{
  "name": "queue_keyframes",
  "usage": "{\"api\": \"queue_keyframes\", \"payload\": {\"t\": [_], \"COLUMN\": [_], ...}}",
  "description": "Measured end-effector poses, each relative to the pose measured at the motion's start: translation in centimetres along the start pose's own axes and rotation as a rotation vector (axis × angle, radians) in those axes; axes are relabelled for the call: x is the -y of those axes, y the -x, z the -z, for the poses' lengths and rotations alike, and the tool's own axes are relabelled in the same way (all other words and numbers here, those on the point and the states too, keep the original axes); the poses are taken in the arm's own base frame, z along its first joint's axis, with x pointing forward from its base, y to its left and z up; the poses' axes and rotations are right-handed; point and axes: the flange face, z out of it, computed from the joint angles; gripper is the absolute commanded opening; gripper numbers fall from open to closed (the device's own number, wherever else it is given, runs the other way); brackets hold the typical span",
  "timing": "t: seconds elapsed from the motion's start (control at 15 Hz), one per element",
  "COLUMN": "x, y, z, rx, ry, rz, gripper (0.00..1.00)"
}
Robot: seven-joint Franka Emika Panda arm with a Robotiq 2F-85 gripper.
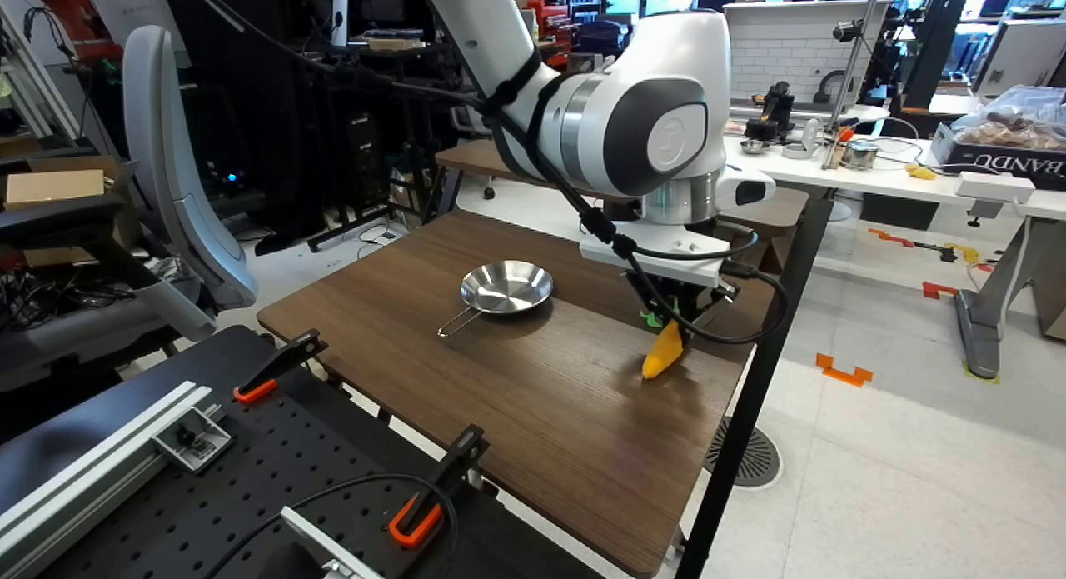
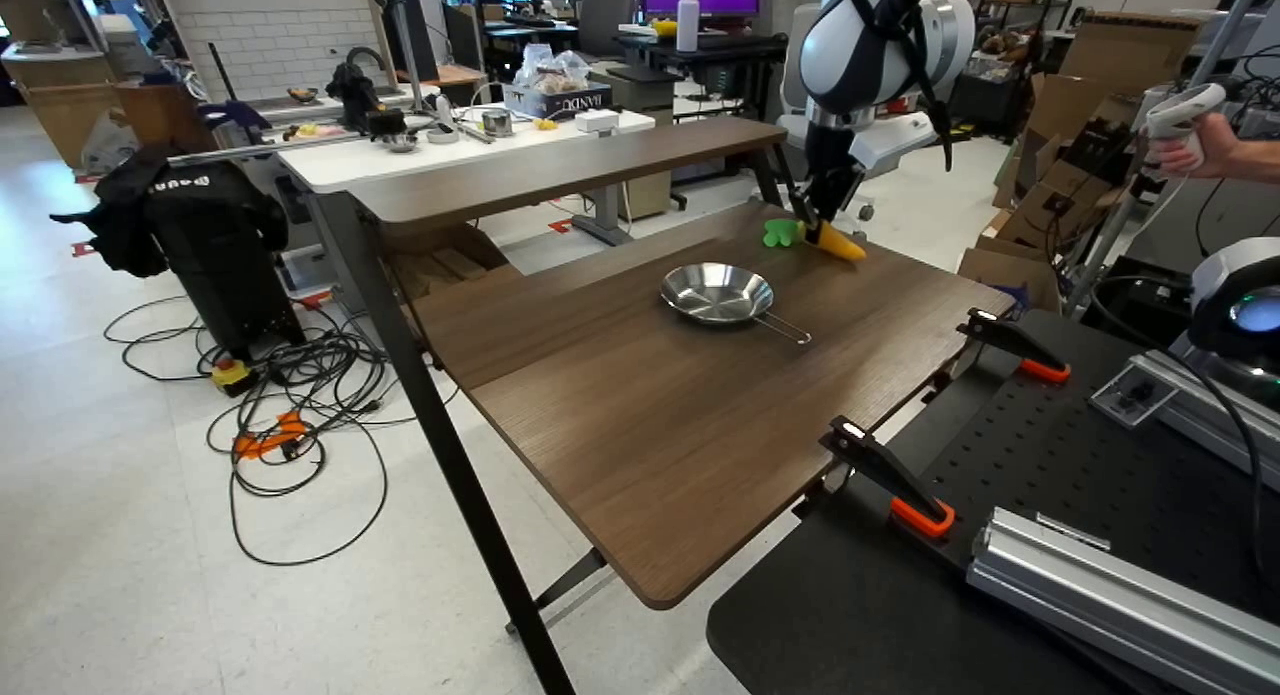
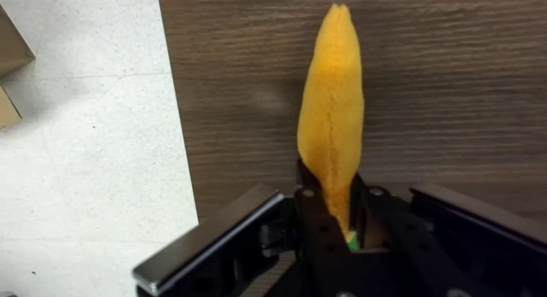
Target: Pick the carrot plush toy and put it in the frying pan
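Note:
The carrot plush toy (image 1: 664,351) is orange-yellow and tapered, with a green tuft. My gripper (image 3: 335,190) is shut on its narrow part near the green end. In the wrist view the carrot (image 3: 332,104) points away from the jaws, and most of the tuft is hidden by the fingers. In an exterior view the carrot (image 2: 838,242) and tuft stick out on either side of my gripper (image 2: 812,220). The carrot is at or just above the tabletop; I cannot tell if it touches. The silver frying pan (image 1: 506,287) sits upright and empty on the table, apart from my gripper; it also shows here (image 2: 718,293).
The brown table (image 1: 533,396) carries the pan, whose thin wire handle (image 2: 785,327) sticks out to one side. A raised brown shelf (image 2: 570,175) runs along one table edge. A black perforated bench with clamps (image 1: 433,487) adjoins the table. A dark table leg (image 1: 741,429) stands near the arm.

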Motion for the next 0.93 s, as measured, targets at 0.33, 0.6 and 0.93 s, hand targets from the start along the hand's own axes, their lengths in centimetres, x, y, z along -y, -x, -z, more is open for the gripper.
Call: {"api": "queue_keyframes", "payload": {"t": [0.33, 0.6, 0.93], "x": [0.5, 2.5, 7.0], "y": [-0.5, -1.5, -2.7], "z": [0.5, 2.1, 5.0], "rx": [-0.020, -0.050, -0.091], "ry": [-0.003, -0.026, -0.073], "rz": [0.006, 0.028, 0.083], "gripper": [0.03, 0.03, 0.03]}}
